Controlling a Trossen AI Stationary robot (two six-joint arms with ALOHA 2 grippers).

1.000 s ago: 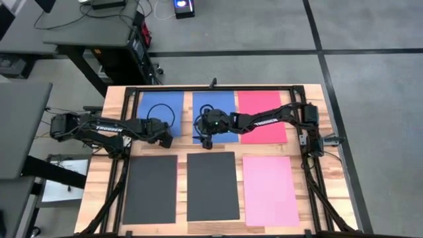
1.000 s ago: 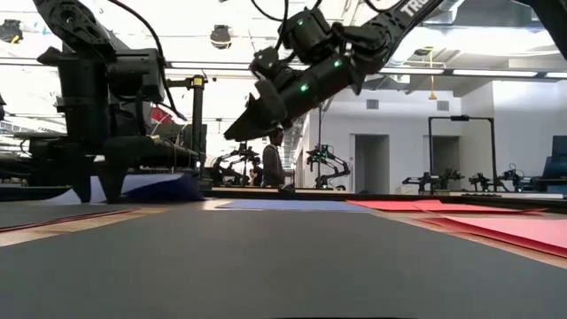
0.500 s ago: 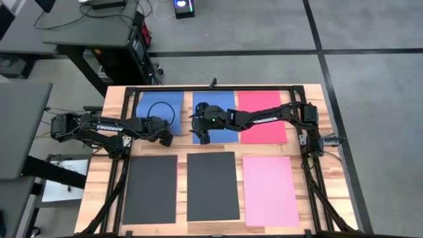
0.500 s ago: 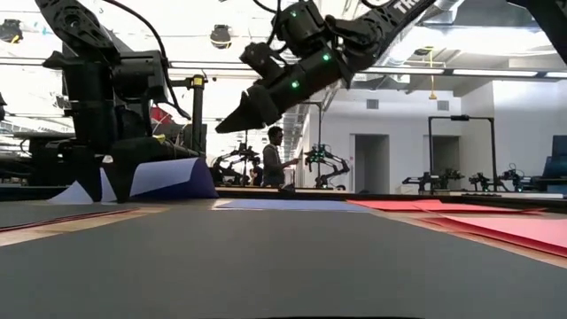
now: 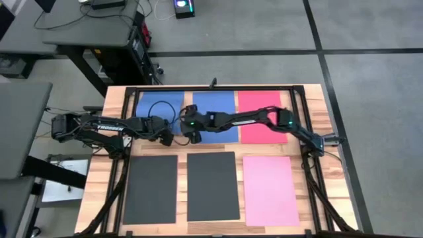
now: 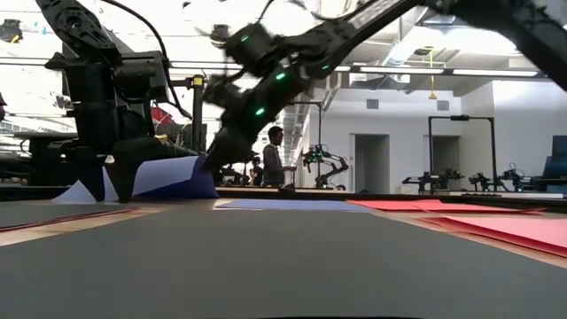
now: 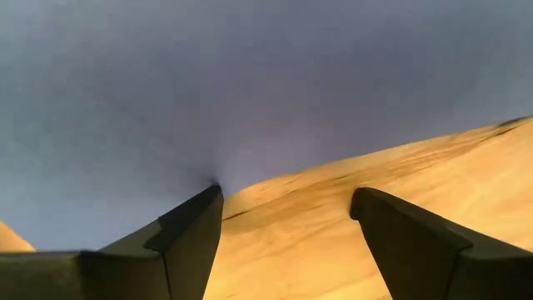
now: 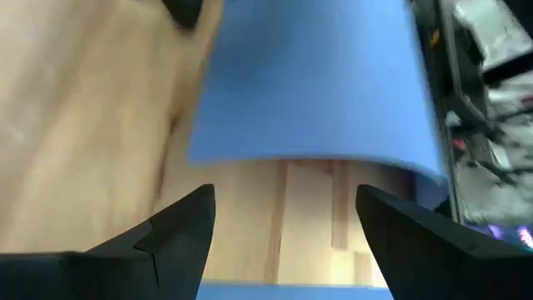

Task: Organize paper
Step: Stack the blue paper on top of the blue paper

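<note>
Lifting the left blue sheet (image 5: 160,108) at the counter's (image 5: 310,192) far edge: left gripper (image 5: 168,140) low at its near corner, jaws spread wide, one finger on top of the sheet's near edge, nothing clamped. Right gripper (image 5: 192,135) just beside, jaws wide, empty. Next, probably closing on that edge. Middle blue sheet (image 5: 218,109), red (image 5: 261,109), pink (image 5: 269,190) and two dark sheets (image 5: 211,185) flat alongside; the two grippers crowded.

A: What covers the wooden worktop (image 5: 324,119)?
B: Six sheets in two rows. Far row: left blue sheet (image 5: 153,106), one edge lifted, middle blue sheet (image 5: 221,104), red sheet (image 5: 259,106).
A: Near row?
B: Two dark sheets (image 5: 151,188), then a pink sheet (image 5: 269,190).
</note>
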